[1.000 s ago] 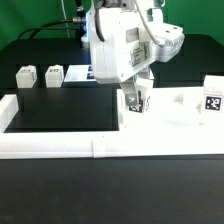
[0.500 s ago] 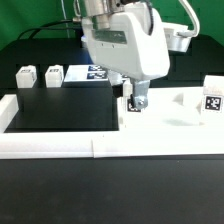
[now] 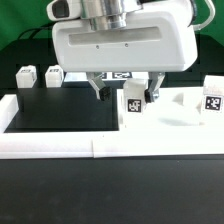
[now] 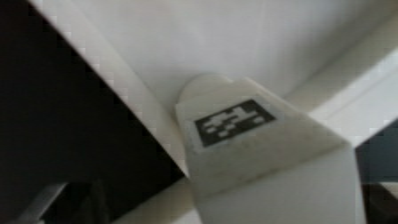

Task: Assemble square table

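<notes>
White plastic is nearly all there is to see. One leg (image 3: pixel 133 103) stands upright on the tabletop (image 3: pixel 182 113), right between the jaws of the gripper (image 3: pixel 126 94). The jaws are spread wide and hold nothing. The leg sits closer to one jaw than the other. I cannot tell if that jaw touches it, as the view is too small there. In the wrist view the leg (image 4: pixel 240 130) fills the space just under the jaws, with its tag facing up.

A spare leg (image 3: pixel 25 76) and another spare leg (image 3: pixel 53 73) wait far out past one jaw. A third leg (image 3: pixel 213 97) already stands on the tabletop, well out past the other.

I think the step in hand is fixing this leg to the tabletop, turn by turn. The jaws seem to have let go so they can take a new hold. The next move calls for closing on the leg evenly from both sides. The leg must not tip, and then it can be turned again.

One second ago the gripper stood side-on and pinched the leg. Since then it has swung round to face the exterior view, and its jaws have opened. The leg stays in the same spot.
</notes>
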Tool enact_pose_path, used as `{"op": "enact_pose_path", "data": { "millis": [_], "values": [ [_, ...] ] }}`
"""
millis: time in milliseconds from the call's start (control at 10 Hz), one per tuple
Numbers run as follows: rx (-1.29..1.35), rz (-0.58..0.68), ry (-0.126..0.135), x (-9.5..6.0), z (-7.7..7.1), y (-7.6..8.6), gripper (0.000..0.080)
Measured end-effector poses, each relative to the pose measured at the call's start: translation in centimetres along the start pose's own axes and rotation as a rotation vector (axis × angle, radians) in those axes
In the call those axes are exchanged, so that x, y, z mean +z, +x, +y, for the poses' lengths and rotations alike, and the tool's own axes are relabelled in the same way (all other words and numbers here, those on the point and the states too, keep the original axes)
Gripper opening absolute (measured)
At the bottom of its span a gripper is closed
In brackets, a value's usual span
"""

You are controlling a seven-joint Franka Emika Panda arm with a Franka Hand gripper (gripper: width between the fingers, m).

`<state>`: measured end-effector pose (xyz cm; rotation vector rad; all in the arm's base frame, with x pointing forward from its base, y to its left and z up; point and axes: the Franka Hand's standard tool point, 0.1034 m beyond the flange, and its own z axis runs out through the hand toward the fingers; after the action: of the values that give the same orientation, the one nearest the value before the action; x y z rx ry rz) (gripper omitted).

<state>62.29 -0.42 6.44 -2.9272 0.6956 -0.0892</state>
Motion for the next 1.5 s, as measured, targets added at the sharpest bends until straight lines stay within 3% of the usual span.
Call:
{"op": "enact_pose_path", "data": {
  "millis": [200,400,500,600,900,1500],
  "values": [
    [-0.059,-0.011,-0.014,0.15,-0.01,-0.26,0.0648],
    [-0.039,-0.012,-0.015,0.16,0.0,-0.27,0.039],
    [-0.002,-0.011,-0.015,0.16,0.0,-0.27,0.039],
    [0.074,-0.01,-0.015,0.16,0.0,-0.26,0.0288],
    [0.276,-0.008,-0.016,0.16,0.0,-0.25,0.0288],
    [1.233,-0.01,-0.008,0.36,-0.85,-0.16,0.029]
  ]
}}
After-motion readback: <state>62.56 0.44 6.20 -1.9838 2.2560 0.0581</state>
